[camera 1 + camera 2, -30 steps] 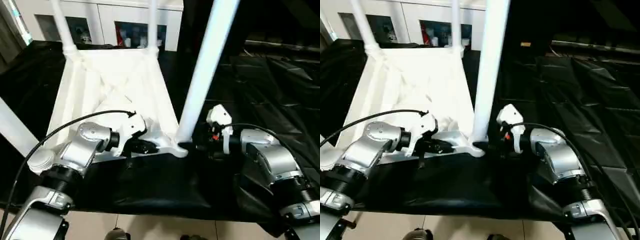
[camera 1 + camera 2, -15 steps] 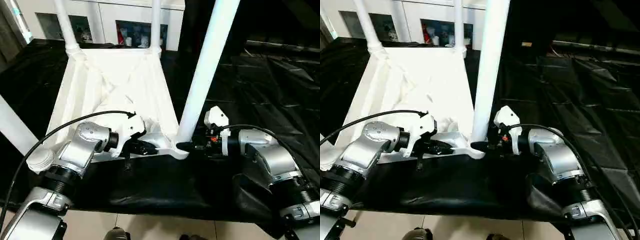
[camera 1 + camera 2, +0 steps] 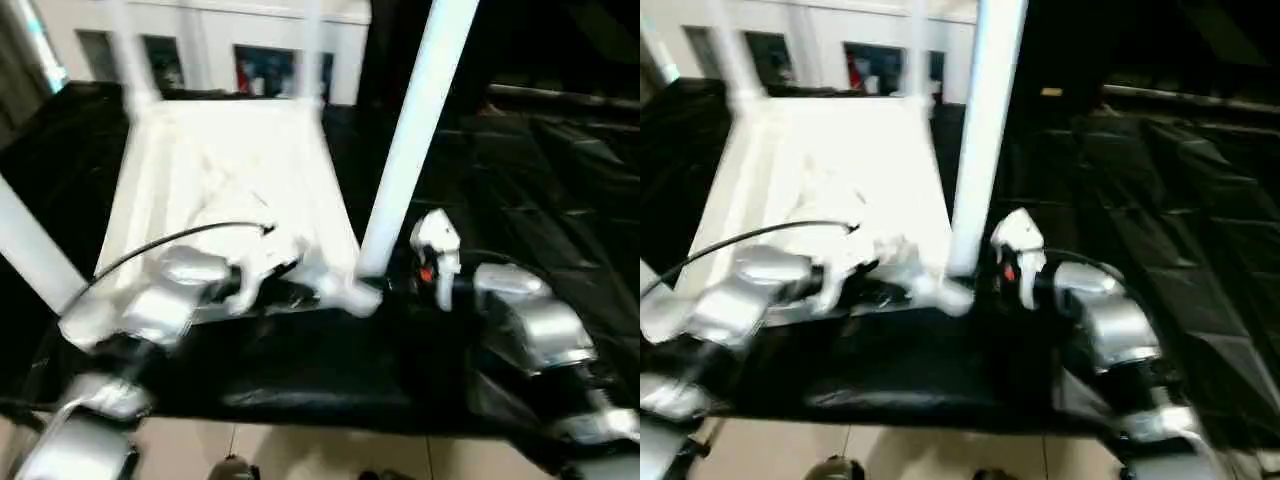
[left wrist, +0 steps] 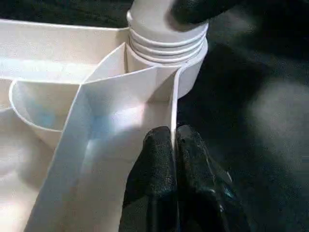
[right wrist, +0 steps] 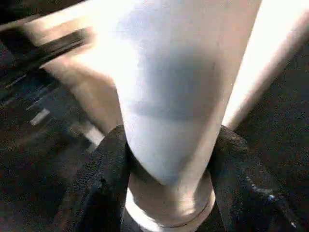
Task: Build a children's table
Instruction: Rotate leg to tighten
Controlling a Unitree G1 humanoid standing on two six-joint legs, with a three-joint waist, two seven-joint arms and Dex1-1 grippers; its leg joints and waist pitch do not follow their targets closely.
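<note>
The left gripper [image 4: 173, 145] is pinching the white ribbed plastic tabletop [image 3: 230, 170] steady, fingers together on its rib; the right gripper [image 5: 169, 159] is clamping the white tubular leg [image 3: 415, 130] between its fingers, probably for seating it.

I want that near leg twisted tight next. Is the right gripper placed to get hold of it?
Probably yes: the right gripper already has a finger on each side of the leg near its base, nothing between.

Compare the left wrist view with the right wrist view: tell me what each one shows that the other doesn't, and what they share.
Left wrist view: the left gripper pinching a thin wall of the tabletop beside the corner socket.

Right wrist view: the right gripper, its fingers on either side of the near right leg close to its base.

Shared: that same leg seated in its socket, over black sheeting.
</note>
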